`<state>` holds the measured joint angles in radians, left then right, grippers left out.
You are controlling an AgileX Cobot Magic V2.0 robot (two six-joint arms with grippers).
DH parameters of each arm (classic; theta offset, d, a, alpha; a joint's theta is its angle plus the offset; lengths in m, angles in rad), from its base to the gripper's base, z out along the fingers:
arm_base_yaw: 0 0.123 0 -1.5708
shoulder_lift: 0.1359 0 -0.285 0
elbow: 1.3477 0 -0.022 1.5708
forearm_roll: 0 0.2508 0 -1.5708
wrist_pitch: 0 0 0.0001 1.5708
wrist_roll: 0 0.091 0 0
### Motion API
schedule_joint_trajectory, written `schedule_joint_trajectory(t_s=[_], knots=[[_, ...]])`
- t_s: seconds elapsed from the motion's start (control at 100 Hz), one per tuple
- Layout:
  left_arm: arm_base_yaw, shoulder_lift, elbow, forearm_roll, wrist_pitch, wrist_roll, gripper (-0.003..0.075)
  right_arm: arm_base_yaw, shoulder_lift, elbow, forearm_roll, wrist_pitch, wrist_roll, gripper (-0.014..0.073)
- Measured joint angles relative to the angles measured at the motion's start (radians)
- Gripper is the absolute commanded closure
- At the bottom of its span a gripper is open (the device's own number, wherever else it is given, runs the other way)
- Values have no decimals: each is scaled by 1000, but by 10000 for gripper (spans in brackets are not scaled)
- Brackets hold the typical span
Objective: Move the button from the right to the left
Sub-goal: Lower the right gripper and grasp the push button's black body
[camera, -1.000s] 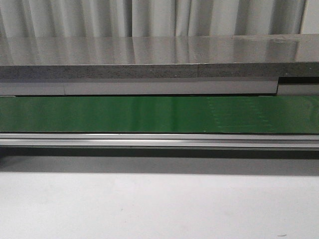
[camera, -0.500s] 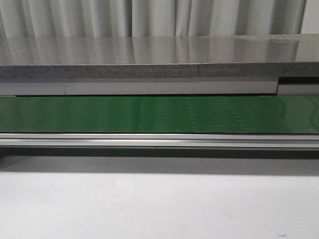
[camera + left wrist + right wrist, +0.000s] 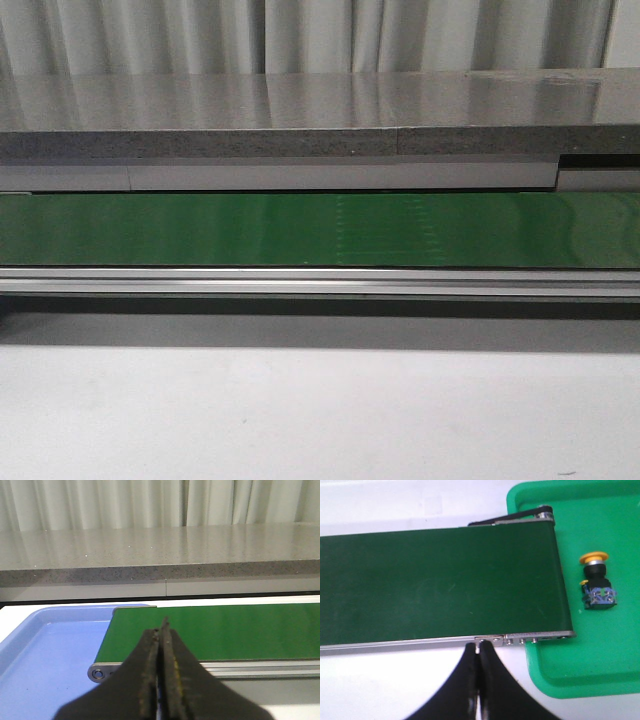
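Green tray (image 3: 620,670) floor is open round the button (image 3: 597,582), w/ belt (image 3: 440,580) end overhanging its near side; belt top bare, and blue tray (image 3: 45,650) bare too.

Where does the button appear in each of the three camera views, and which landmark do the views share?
Front view: the button is not in it.
Left wrist view: the button is not in it.
Right wrist view: the button lies on the green tray, beside the end of the belt, untouched.
Shared landmark: the green conveyor belt.
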<state>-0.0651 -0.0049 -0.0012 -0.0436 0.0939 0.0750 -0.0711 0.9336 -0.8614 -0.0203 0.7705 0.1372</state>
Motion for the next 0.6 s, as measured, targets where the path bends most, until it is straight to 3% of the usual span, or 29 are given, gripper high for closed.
schedule_joint_trajectory(t_s=[0.07,0.15,0.24,0.34,0.39,0.6], knots=[[0,0,0,0,0,0,741,-16,49,-28,-9,23,0,636],[0,0,0,0,0,0,741,-42,96,-54,-11,37,0,543],[0,0,0,0,0,0,741,-76,136,-77,-15,50,-4,331],[0,0,0,0,0,0,741,-132,179,-98,-15,77,-37,34],[0,0,0,0,0,0,741,-164,202,-106,-17,92,-56,-55],[0,0,0,0,0,0,741,-312,287,-111,-35,121,-127,-6]])
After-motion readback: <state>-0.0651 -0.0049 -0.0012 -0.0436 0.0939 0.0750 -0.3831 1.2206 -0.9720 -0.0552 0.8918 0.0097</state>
